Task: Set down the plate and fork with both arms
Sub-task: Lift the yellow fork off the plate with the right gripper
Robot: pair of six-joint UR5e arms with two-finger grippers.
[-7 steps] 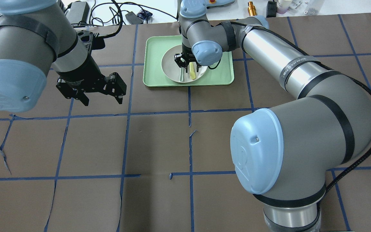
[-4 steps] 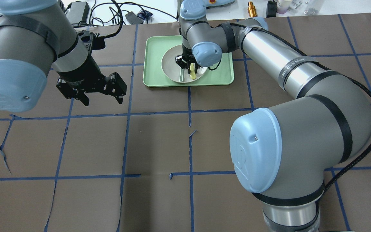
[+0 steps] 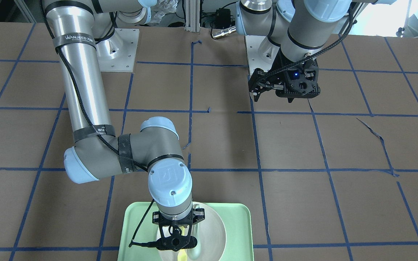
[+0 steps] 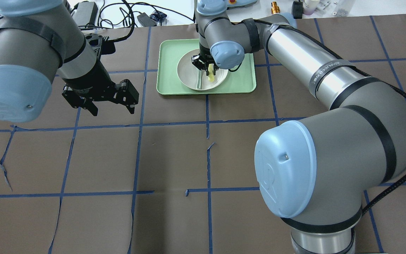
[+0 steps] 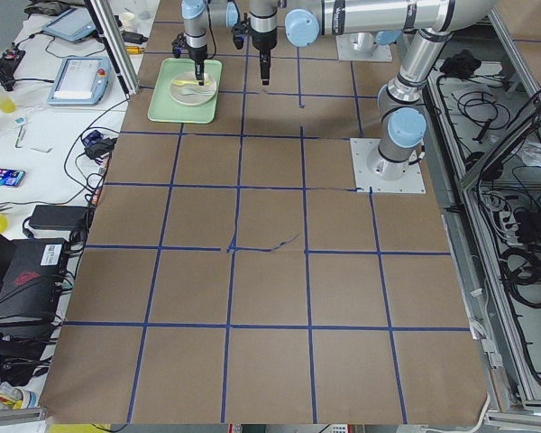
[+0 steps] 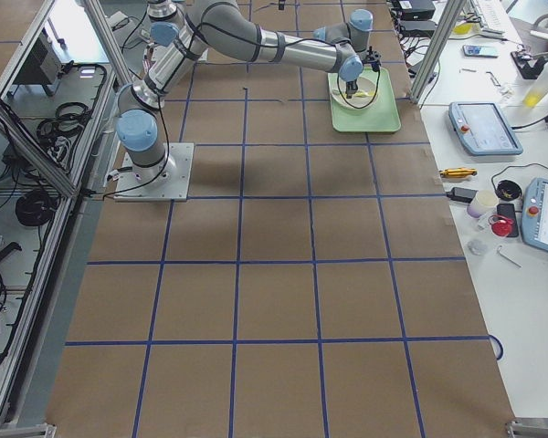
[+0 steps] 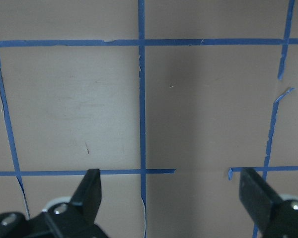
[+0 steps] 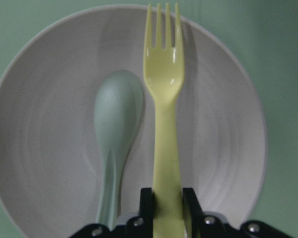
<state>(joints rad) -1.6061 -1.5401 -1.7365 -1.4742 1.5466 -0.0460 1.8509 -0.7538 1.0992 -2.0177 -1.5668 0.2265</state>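
Right wrist-mounted view: the spoon (image 8: 116, 114) is seen in the plate (image 8: 39, 148), mid-frame; the fork (image 8: 164, 99) is pinched by the right gripper (image 8: 167, 208) below. The left gripper (image 7: 172, 191) is spread wide.

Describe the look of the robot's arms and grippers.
The left arm and right arm are silver-grey tubes with light blue joint caps, black straps and black ribbed cables. The left gripper and right gripper are black, two-fingered.
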